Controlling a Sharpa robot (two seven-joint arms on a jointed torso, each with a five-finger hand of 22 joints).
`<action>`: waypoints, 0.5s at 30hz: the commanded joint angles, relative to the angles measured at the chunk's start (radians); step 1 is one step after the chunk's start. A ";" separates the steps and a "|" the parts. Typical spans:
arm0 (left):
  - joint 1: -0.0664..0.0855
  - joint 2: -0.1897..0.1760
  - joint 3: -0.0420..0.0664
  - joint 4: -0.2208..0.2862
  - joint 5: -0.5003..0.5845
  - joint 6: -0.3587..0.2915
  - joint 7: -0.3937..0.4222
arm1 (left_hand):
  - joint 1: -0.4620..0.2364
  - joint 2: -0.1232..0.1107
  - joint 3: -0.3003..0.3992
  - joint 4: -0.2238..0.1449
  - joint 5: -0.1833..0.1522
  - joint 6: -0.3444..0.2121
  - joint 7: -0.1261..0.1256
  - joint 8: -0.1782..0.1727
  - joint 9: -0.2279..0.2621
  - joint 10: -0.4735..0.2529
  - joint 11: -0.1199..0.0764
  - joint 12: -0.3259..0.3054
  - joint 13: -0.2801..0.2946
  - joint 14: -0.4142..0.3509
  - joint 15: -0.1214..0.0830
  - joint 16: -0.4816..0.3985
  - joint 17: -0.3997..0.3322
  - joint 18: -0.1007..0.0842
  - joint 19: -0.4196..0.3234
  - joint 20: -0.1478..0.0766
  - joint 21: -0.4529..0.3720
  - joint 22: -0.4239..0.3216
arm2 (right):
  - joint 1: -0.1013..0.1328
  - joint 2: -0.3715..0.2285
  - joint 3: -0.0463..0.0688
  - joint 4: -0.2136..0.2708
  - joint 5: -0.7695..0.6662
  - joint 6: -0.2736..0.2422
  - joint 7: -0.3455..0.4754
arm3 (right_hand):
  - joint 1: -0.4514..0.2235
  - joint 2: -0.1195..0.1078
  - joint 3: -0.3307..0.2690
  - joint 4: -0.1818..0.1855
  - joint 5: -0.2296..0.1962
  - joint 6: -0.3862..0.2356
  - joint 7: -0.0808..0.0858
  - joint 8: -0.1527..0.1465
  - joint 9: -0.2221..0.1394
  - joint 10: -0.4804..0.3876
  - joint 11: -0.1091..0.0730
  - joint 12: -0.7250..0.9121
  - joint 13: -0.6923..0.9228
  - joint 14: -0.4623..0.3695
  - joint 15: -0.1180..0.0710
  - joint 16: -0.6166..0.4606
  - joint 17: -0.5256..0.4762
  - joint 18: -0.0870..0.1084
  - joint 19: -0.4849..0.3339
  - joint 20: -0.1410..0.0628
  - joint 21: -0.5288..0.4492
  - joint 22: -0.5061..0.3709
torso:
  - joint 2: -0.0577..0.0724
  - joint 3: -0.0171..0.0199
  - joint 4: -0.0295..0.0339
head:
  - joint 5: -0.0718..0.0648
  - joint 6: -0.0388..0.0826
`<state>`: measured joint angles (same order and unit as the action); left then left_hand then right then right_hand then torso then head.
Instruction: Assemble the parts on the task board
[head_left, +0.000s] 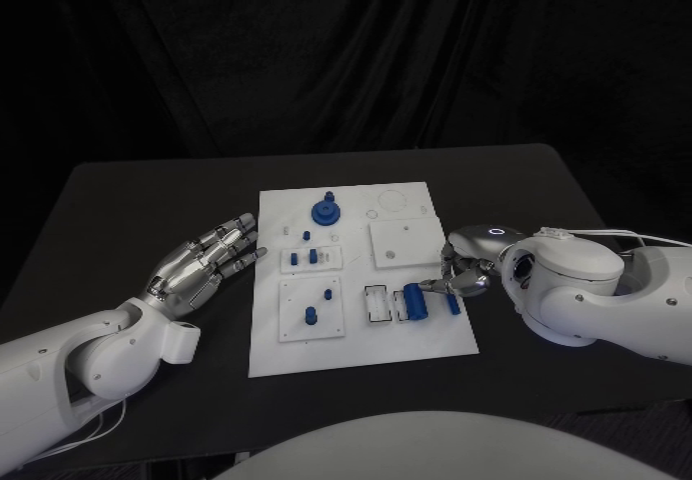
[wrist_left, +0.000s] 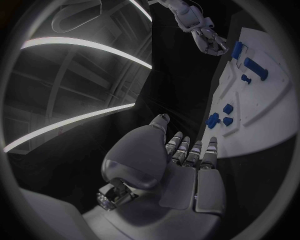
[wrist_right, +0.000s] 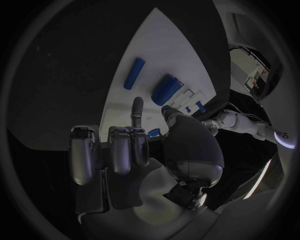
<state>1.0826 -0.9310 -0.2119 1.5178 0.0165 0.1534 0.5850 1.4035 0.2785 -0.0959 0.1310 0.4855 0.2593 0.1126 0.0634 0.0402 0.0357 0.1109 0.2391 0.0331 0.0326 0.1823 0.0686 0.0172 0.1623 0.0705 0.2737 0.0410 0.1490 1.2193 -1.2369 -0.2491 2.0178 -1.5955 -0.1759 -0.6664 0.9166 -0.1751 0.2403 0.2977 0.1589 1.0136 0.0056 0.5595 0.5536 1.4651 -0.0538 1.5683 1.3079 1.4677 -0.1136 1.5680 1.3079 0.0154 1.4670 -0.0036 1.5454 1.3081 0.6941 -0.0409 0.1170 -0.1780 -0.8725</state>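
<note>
board sits white in the middle of the black table, right between the two arms, so both hands can get to it. blue parts lie and stand on it. a round knob stands near the far edge. small pegs stand in a little plate by the left side. another peg sits in the plate nearer the robot.

the right hand is at the right edge of the board, low, just beside two blue tubes. most of its fingers are curled in and one pokes out toward the tubes. i cannot tell if it is holding one or only touching. i think it is there to pick a tube up or push it into the slot next to it.

the left hand hangs in the air beside the left edge of the board, fingers spread and holding nothing. it looks like it is waiting there, out of the way, maybe ready to keep the board from sliding.
</note>
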 joint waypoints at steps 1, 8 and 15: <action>-0.002 0.000 0.001 0.002 0.003 0.003 0.013 | 0.001 0.000 0.007 0.001 0.007 0.006 0.000 0.007 0.001 0.003 -0.001 0.006 0.001 0.004 -0.002 0.006 0.001 0.003 0.008 -0.001 0.007 0.001 | -0.010 0.007 0.000 -0.004 -0.020 0.014 -0.059 | -0.017 0.000 -0.005 0.001 -0.017 0.000 0.008 -0.006 0.007 0.106 0.002 0.002 0.263 0.103 -0.004 0.003 0.263 -0.008 0.092 -0.003 -0.001 0.253 | -0.001 -0.0016 0.0005 | -0.002 0.000; -0.002 -0.002 0.001 0.003 0.003 0.004 0.012 | 0.001 0.000 0.007 0.001 0.007 0.006 0.000 0.007 0.001 0.003 -0.001 0.006 0.001 0.004 -0.002 0.005 0.001 0.003 0.009 -0.001 0.007 0.001 | -0.026 0.026 0.000 -0.014 -0.020 0.009 -0.051 | -0.051 -0.005 -0.011 0.001 -0.076 0.004 0.008 -0.014 0.027 0.106 0.002 0.002 0.263 0.103 -0.004 0.003 0.263 -0.007 0.091 -0.002 -0.002 0.252 | -0.001 -0.0023 0.0009 | 0.001 0.000; -0.002 -0.002 0.001 0.002 0.003 0.004 0.010 | 0.001 0.000 0.007 0.001 0.007 0.006 0.000 0.007 0.001 0.003 -0.001 0.006 0.001 0.004 -0.002 0.005 0.001 0.003 0.009 -0.001 0.007 0.001 | -0.032 0.041 0.000 -0.023 -0.020 0.018 -0.050 | -0.137 -0.020 -0.030 0.002 -0.109 0.009 0.007 -0.021 0.049 0.106 0.000 0.002 0.263 0.103 -0.005 0.003 0.263 -0.007 0.090 -0.003 -0.004 0.251 | -0.001 -0.0021 0.0030 | -0.003 0.000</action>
<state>1.0821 -0.9341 -0.2119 1.5181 0.0165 0.1536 0.5845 1.4035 0.2785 -0.0959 0.1310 0.4897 0.2593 0.1126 0.0633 0.0401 0.0357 0.1109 0.2391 0.0331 0.0326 0.1823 0.0686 0.0172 0.1622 0.0704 0.2736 0.0410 0.1489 1.1903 -1.1967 -0.2491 1.9960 -1.6065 -0.1703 -0.6779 0.7875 -0.1936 0.2151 0.2977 0.0533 1.0163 0.0083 0.5430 0.6010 1.4650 -0.0536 1.5683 1.3078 1.4677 -0.1135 1.5680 1.3078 0.0157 1.4670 -0.0035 1.5452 1.3079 0.6933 -0.0431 0.1187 -0.1791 -0.8725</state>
